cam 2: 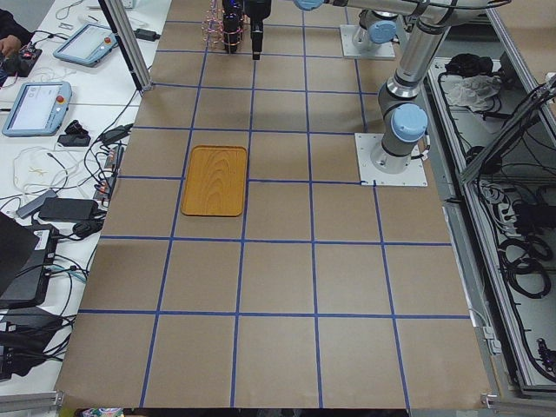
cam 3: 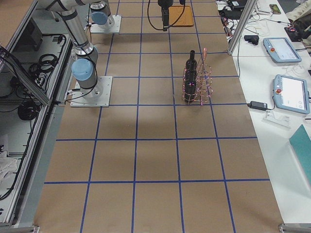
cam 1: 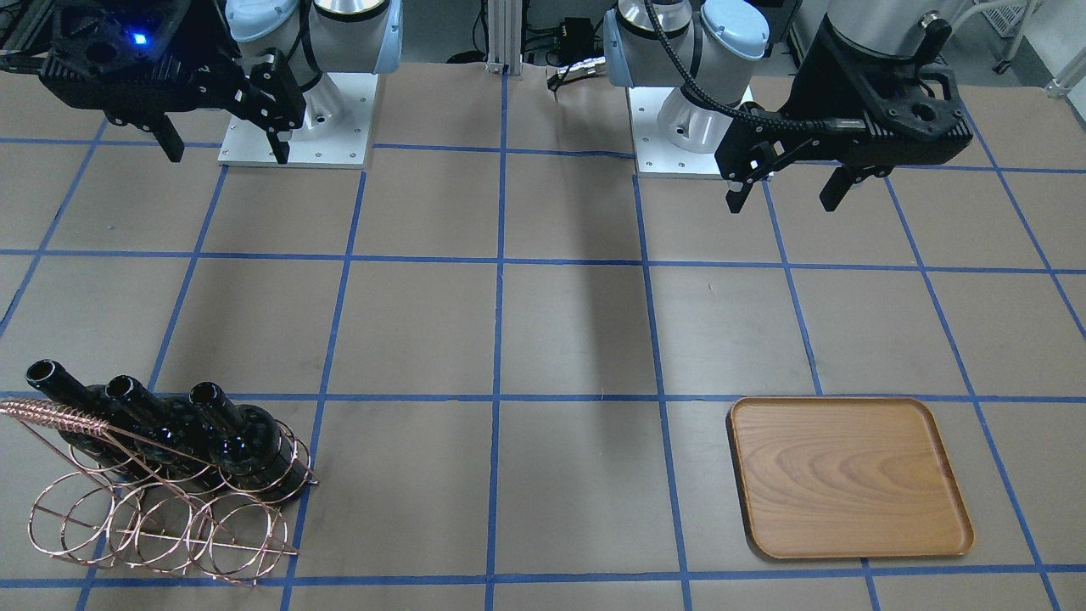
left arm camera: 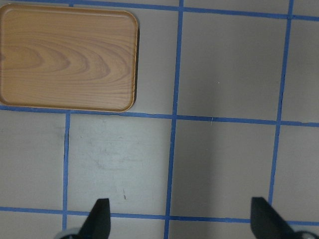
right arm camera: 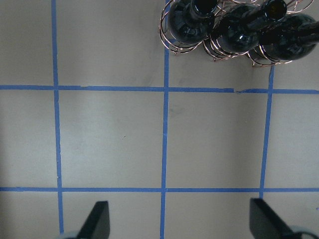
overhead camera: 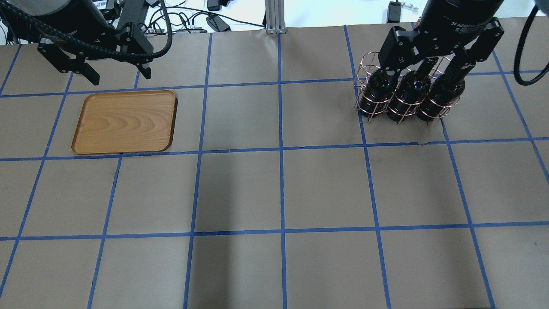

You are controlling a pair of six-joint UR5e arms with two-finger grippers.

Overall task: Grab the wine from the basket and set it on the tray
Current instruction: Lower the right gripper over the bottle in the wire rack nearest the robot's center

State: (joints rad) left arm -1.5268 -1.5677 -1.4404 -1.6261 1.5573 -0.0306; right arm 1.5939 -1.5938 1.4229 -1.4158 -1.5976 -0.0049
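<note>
Three near-black wine bottles stand in the copper wire basket (cam 1: 153, 518) at the table's far side on my right; the nearest to the centre is the wine (cam 1: 246, 441). In the overhead view the wine (overhead camera: 373, 92) and the basket (overhead camera: 364, 64) lie partly under my right gripper (overhead camera: 424, 71), which hangs open and empty well above them. In the right wrist view the bottles (right arm camera: 239, 32) are at the top edge, beyond the open gripper (right arm camera: 182, 221). The wooden tray (overhead camera: 124, 122) lies empty on my left. My left gripper (overhead camera: 120, 76) is open and empty, high up, just off the tray's near side.
The brown table has a blue tape grid. The two arm bases (cam 1: 297, 119) (cam 1: 696, 127) stand at the robot side. An aluminium post (overhead camera: 273, 17) stands at the far edge. Tablets and cables (cam 3: 279, 48) lie beyond the table on the operators' side.
</note>
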